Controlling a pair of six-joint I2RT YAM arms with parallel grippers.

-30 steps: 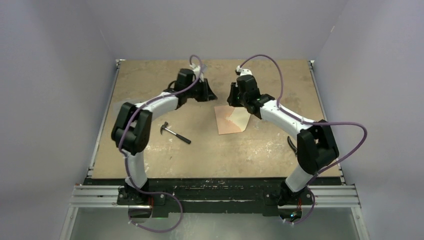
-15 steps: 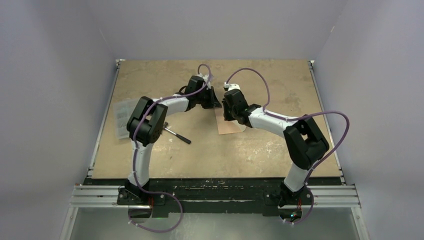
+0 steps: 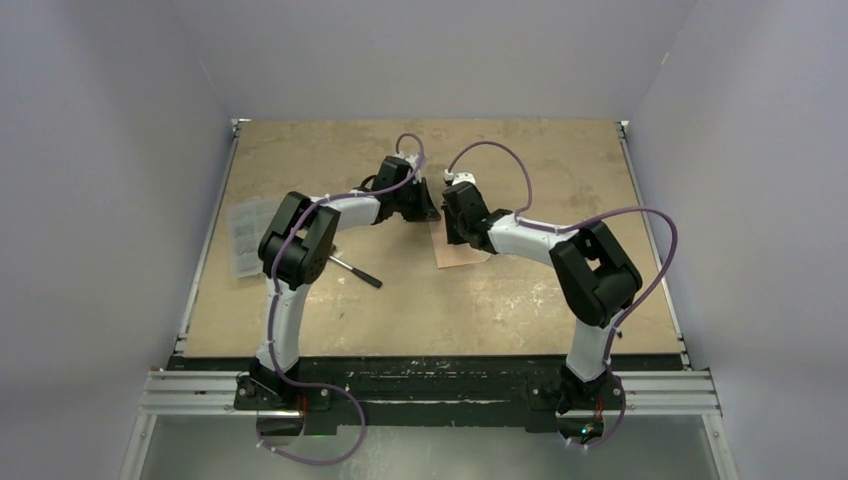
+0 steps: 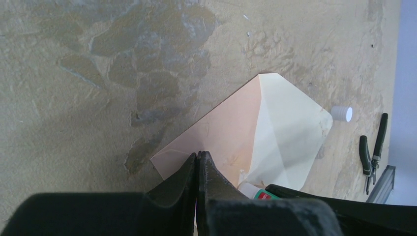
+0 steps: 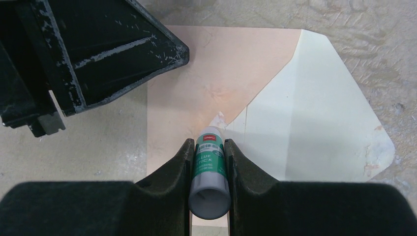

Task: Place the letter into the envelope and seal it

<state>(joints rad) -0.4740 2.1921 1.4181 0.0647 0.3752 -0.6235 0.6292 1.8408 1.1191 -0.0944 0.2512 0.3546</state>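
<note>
While the right tool [image 5: 209, 144] pinches a green-and-white glue stick [image 5: 210, 169] between its two fingers, the left tool [image 4: 197, 156] has its fingers pressed together with nothing visible between them. Both hang over the envelope [image 5: 206, 73], which lies flat near the middle of the table [image 3: 520, 300], slightly toward the far edge. Its pointed flap [image 5: 319, 123] is folded open on the table, pale cream inner face up. The glue stick points down at the spot where the flap meets the salmon body; whether its tip touches the paper cannot be told. The left tool's closed tip sits over the salmon face near one corner, and contact cannot be judged there either. No separate letter can be told from the envelope's salmon face.

A small white cap [image 4: 342, 113] stands just beyond the flap's point, with pliers [image 4: 372, 152] farther out toward the right edge. A hammer [image 3: 352, 269] lies between the envelope and the left edge, and a clear plastic compartment box lies near the left edge.
</note>
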